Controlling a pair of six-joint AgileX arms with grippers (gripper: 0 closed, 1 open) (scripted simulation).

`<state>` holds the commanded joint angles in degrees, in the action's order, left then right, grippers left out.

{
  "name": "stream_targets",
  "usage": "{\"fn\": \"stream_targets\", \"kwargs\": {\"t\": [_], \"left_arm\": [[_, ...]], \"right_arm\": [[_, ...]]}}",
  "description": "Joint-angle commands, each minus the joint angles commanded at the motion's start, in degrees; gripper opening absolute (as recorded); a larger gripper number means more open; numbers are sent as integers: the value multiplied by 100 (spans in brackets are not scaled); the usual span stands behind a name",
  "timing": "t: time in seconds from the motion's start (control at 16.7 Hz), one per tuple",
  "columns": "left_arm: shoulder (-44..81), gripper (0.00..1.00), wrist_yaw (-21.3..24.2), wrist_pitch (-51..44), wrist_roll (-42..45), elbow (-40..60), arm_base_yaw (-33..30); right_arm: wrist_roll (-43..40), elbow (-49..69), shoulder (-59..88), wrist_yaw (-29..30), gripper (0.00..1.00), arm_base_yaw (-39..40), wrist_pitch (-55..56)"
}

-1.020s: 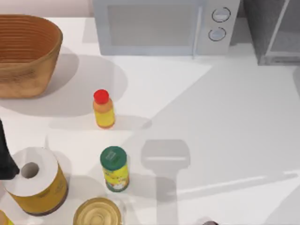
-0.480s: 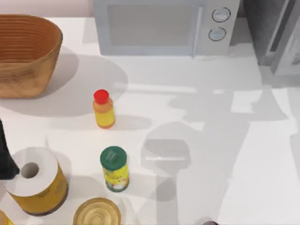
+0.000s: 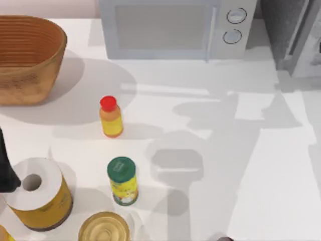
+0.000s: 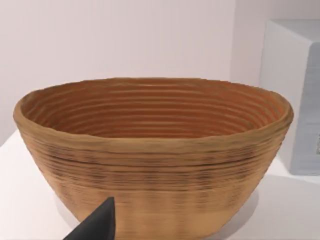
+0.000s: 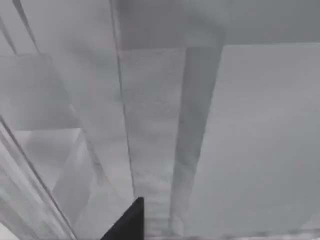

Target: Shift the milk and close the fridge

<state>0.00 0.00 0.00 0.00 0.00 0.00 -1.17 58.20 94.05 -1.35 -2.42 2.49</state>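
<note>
**Fridge at the far right corner, door ajar; both arms at the table's margins**

The top view shows a white table (image 3: pixel 261 165). The fridge (image 3: pixel 281 25), a dark grey cabinet, stands at the far right corner, just beside the white microwave (image 3: pixel 173 27), which occupies the middle of the far edge. The fridge's door (image 3: pixel 307 35), edged by a light grey frame, stands at an angle to the cabinet and is not shut. The milk cannot be made out in any view.

A woven basket (image 3: pixel 27 57) sits at the far left. Near the table's centre-left stands a red-capped orange bottle (image 3: pixel 111 117); nearer the front is a green-lidded yellow jar (image 3: pixel 122 181), well apart from it. At the front left a paper roll (image 3: pixel 34 193) stands beside a round tin (image 3: pixel 104 228).

A dark part of the left arm (image 3: pixel 6 168) shows at the left edge, next to the roll. In the left wrist view, one dark fingertip (image 4: pixel 97 224) of the left gripper points toward the basket (image 4: pixel 152 150); how far this gripper is open cannot be told, and nothing is seen in it.

The right wrist view looks at close range onto grey fridge panels (image 5: pixel 150 130), with one dark fingertip (image 5: pixel 127 222) of the right gripper in front of them. Its opening likewise cannot be told.
</note>
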Motion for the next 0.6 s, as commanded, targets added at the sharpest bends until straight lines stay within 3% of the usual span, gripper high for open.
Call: {"fn": "stream_targets", "kwargs": {"t": [0.6], "left_arm": [[0,100,0,0,0,0,0]], "right_arm": [[10,2385,1869,34,100,17,-479]]}}
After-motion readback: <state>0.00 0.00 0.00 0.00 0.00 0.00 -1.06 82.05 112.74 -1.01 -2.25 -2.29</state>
